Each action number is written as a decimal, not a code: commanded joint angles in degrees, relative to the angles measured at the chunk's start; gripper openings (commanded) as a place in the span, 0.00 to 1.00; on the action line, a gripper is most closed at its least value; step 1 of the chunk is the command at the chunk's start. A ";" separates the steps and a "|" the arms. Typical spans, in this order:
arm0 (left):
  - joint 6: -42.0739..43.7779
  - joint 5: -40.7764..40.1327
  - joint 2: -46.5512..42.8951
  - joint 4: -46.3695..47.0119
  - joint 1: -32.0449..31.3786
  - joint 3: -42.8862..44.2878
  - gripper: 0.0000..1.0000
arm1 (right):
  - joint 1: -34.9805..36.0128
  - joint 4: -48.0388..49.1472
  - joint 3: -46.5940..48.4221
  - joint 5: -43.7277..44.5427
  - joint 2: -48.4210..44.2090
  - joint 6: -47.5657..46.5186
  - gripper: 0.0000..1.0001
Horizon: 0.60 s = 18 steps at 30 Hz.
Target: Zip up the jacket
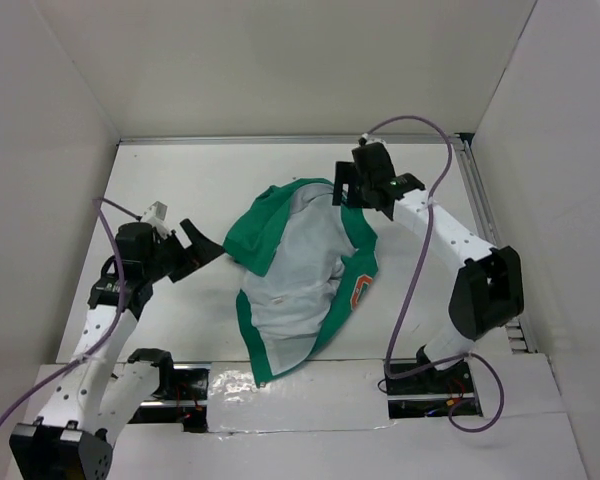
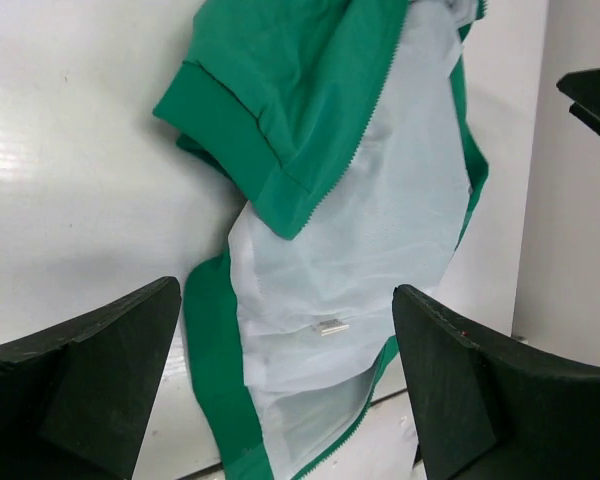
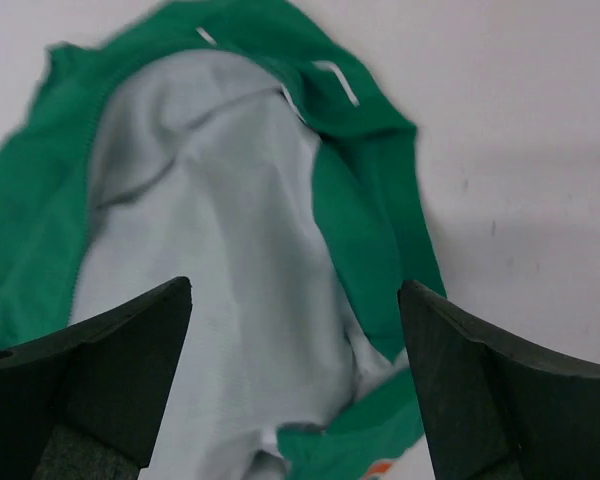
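A: On the white worktop (image 1: pixel 180 180), seen from above, what is there?

B: A small green jacket (image 1: pixel 300 290) lies in the middle, spread open with its pale grey lining (image 1: pixel 305 265) facing up. One front edge is folded back, showing part of an orange letter (image 1: pixel 360 293). The left hand (image 1: pixel 205 245) sits just beside the jacket's left side. The right hand (image 1: pixel 342 188) is at its far right corner. I judge they flank it so that each can take one front edge.

A: And from the left wrist?

B: The left hand's fingers are spread wide with nothing between them. Past them, a green flap is folded over the lining, with a row of zip teeth (image 2: pixel 365 135) along its edge. A small silvery piece (image 2: pixel 330 326) lies on the lining; I cannot tell what it is.

A: The right wrist?

B: That hand is also spread apart and holds nothing, hanging above lining and green trim. The two zip edges are not yet brought together, so zipping looks not yet begun.
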 commanded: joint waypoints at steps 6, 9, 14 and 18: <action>3.27 1.85 13.84 3.14 -4.02 4.62 0.99 | -3.70 4.38 -21.11 4.25 -18.32 11.60 0.93; 3.10 -0.96 21.93 2.17 -5.87 8.22 0.99 | -7.38 4.56 -24.11 0.12 -17.72 13.62 0.93; 3.18 -2.03 34.32 3.92 -6.84 11.93 0.99 | -8.63 4.73 -25.44 -4.98 -13.15 14.42 0.93; 2.75 -5.18 46.42 2.01 -8.24 18.31 0.99 | -8.54 5.34 -27.98 -9.02 -8.15 16.26 0.91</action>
